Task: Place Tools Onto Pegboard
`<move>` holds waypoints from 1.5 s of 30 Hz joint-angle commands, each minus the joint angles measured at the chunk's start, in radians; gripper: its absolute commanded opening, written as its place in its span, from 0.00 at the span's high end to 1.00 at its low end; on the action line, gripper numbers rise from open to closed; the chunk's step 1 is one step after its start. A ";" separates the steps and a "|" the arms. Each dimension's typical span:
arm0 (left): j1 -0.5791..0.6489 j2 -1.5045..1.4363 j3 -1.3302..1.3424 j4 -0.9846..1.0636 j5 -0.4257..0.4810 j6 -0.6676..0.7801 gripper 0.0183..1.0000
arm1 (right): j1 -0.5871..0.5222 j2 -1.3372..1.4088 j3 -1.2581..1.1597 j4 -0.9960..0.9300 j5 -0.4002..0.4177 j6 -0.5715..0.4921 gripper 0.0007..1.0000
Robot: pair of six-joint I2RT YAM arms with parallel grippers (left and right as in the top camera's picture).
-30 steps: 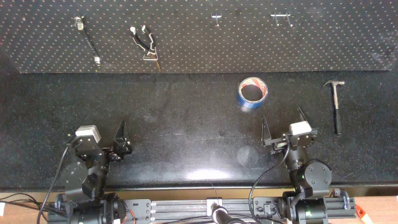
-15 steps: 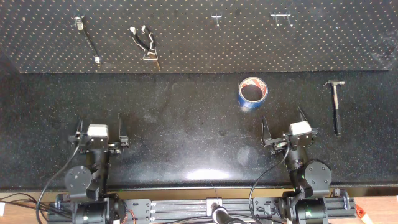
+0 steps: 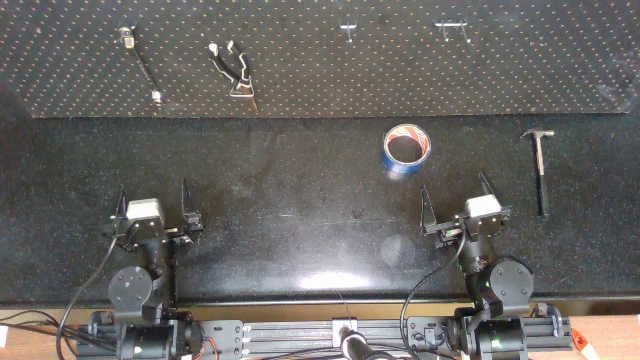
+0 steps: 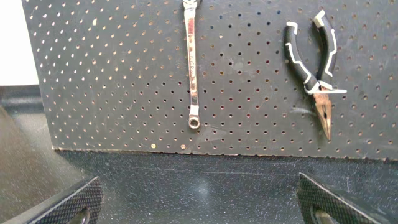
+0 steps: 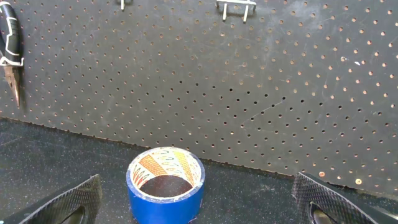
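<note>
Worktop point(image 3: 300, 180): tape roll point(image 3: 407, 148) apart, seemingly ahead of right pincer point(image 3: 454, 190).

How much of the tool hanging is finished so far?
Done: wrench and pliers hang on the pegboard. In hand: nothing; left gripper and right gripper are open and empty. Left: tape and hammer lie on the table; two hooks free.
</note>
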 commanded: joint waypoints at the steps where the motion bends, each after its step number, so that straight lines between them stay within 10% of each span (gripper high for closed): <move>1: -0.003 -0.010 -0.009 0.005 -0.034 -0.101 0.00 | -0.002 -0.006 -0.006 -0.002 -0.002 -0.010 0.00; 25: -0.003 -0.009 -0.009 0.005 -0.022 -0.102 0.00 | -0.003 0.003 -0.003 0.014 -0.014 0.067 0.00; 35: -0.003 -0.009 -0.009 0.005 -0.022 -0.102 0.00 | 0.246 0.825 0.621 -0.243 -0.055 0.323 0.00; 45: -0.003 -0.009 -0.009 0.005 -0.022 -0.102 0.00 | 0.418 1.189 0.654 -0.298 -0.006 0.387 0.00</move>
